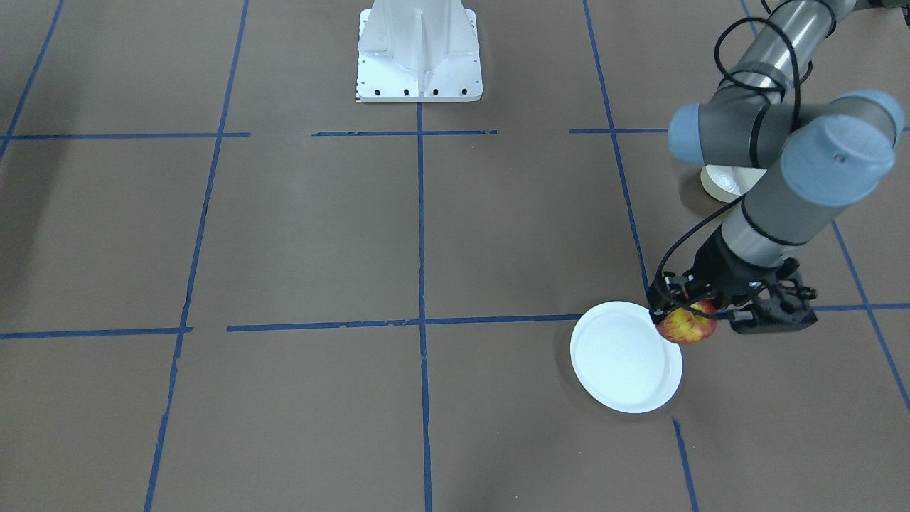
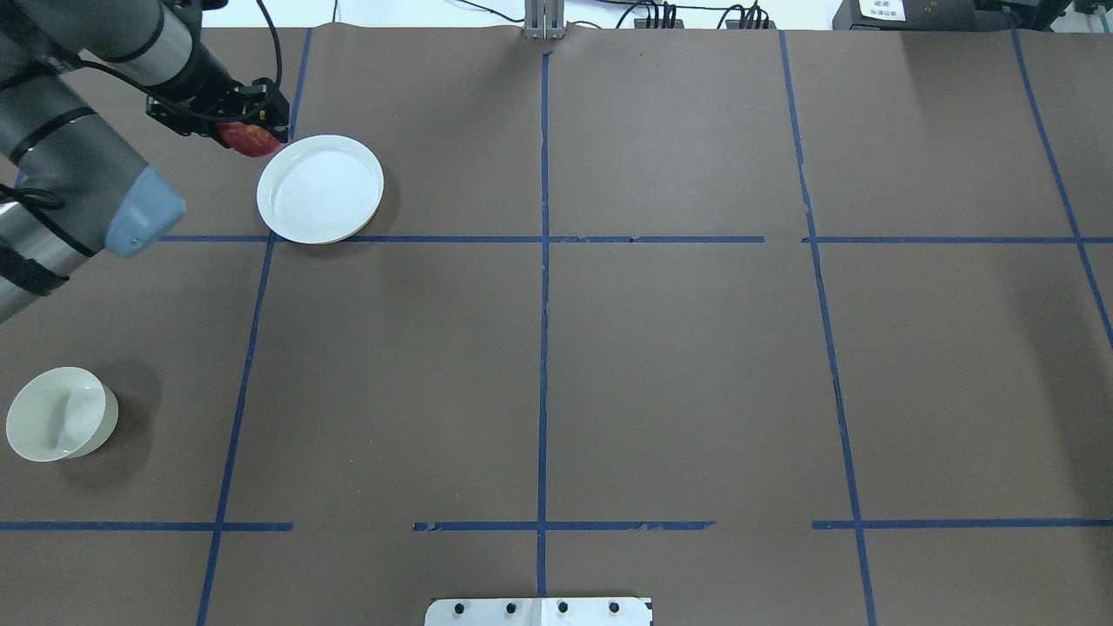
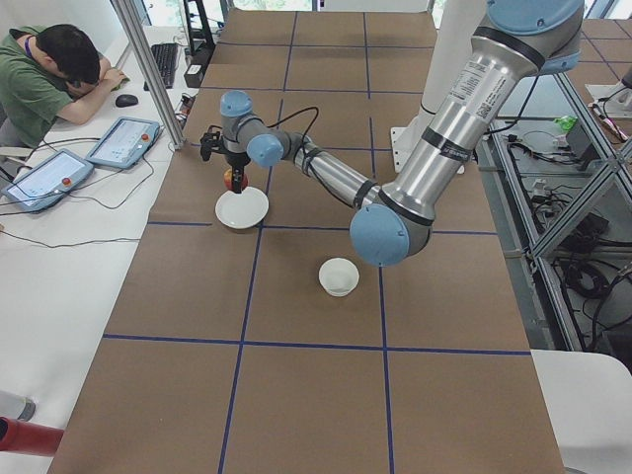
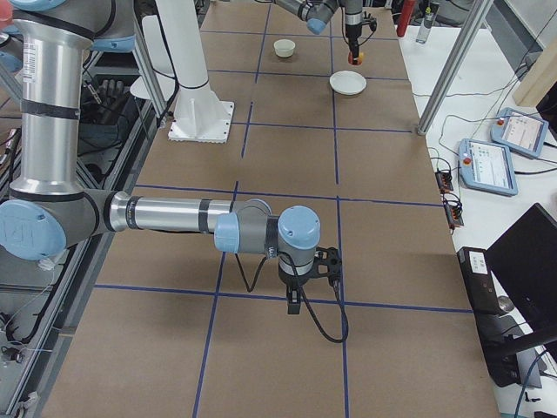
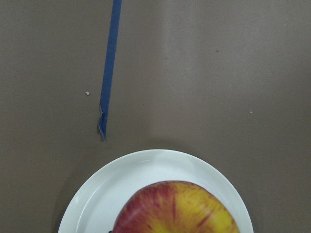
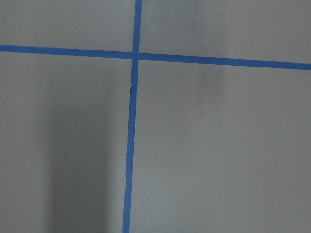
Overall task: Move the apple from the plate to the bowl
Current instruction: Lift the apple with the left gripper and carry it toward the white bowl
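Here we see the left fingers (image 1: 665, 302), black and angular, closed on the apple (image 1: 686, 321) at the lower right of the front-facing view. The apple is round and smooth, red with yellow streaks, and most of its skin shows below the fingers. It is held in the air over the rim of the plate (image 1: 625, 359), at the plate's upper right edge in this view, and it does not rest on the plate. In the left wrist view the apple fills the lower centre of the frame, with the plate under it as a white disc.

The plate is flat, round and plain white, with a low raised rim and a slightly glossy surface. The bowl (image 2: 61, 413) is smaller and deeper, cream-white with thin walls. It stands at the lower left of the overhead view, well apart from the plate.

The desk (image 2: 678, 365) is covered with matte brown paper, divided into large rectangles by blue tape lines (image 2: 543, 261) that are ragged in some places.

The right fingers (image 4: 293, 296) point down at the desk in the lower middle of the exterior right view, well apart from both dishes. They are small and dark there, but they are wide open. The right wrist view shows only brown paper and a crossing of tape.
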Controlling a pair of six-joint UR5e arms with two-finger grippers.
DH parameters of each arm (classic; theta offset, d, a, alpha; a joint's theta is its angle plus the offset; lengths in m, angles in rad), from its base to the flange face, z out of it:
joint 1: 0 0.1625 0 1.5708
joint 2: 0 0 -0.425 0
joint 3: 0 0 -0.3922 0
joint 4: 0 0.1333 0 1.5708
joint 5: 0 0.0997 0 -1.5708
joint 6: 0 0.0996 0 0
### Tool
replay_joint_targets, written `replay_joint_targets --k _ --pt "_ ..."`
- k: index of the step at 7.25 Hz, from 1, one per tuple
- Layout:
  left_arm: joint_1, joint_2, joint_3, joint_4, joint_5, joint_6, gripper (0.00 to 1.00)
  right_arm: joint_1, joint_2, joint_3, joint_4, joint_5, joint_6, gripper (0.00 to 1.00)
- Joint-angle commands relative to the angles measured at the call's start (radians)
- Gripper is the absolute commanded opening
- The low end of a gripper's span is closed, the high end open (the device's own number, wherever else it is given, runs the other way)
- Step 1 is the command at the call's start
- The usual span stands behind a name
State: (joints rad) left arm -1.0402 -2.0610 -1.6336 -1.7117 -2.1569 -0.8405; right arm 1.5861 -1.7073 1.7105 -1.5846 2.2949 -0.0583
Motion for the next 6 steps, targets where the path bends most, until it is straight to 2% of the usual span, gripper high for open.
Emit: replay_joint_targets --k 1,3,5,6 --pt "-0.046 0.224 -0.359 0.213 -0.003 0.158 0.34 0.000 0.000 0.000 0.000 0.000 0.000 1.00" --pt "-0.139 0.513 -0.527 0.151 -0.004 0.266 0.33 0.000 0.000 0.000 0.000 0.000 0.000 1.00" --pt "-0.146 0.773 -0.525 -0.141 0.000 0.275 0.34 0.000 0.000 0.000 0.000 0.000 0.000 1.00" --pt "-0.136 0.827 -0.467 -0.289 0.000 0.211 0.33 0.000 0.000 0.000 0.000 0.000 0.000 1.00"
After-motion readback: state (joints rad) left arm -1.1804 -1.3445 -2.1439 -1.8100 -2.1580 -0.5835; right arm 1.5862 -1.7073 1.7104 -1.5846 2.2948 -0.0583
